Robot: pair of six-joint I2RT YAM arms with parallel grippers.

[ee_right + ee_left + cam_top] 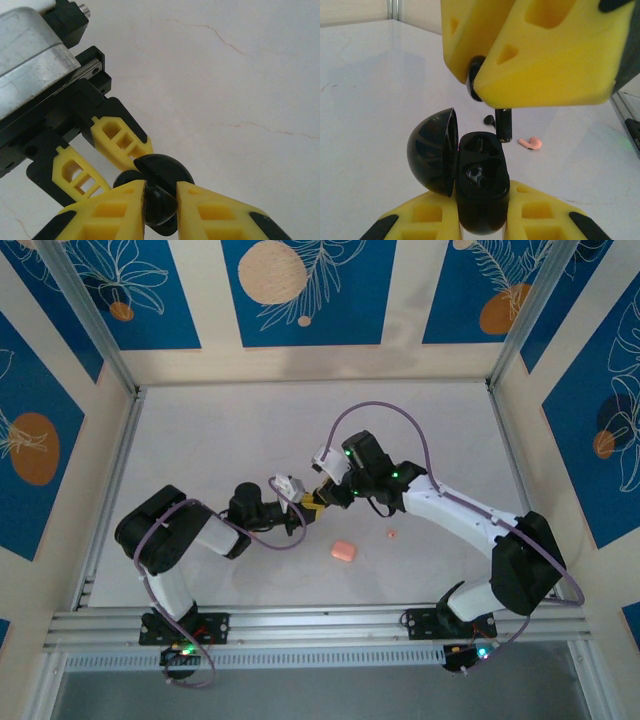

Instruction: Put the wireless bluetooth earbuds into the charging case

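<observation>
My left gripper [482,202] is shut on the black charging case [482,167], which it holds upright with the lid [431,150] swung open to the left. Directly above the case, my right gripper [160,194] is shut on one black earbud [503,126]; the stem hangs down just behind the case's far rim. In the right wrist view that earbud [161,207] sits between the yellow fingers, with the case lid [167,170] just beyond. A second black earbud [489,119] lies on the table behind. From the top view the left gripper [297,506] and right gripper [322,498] meet mid-table.
A pink earbud [532,143] lies on the white table right of the case. A pink case [343,551] and a pink speck [391,533] lie in front of the grippers. Metal rails [300,625] edge the table's near side, and patterned walls surround it.
</observation>
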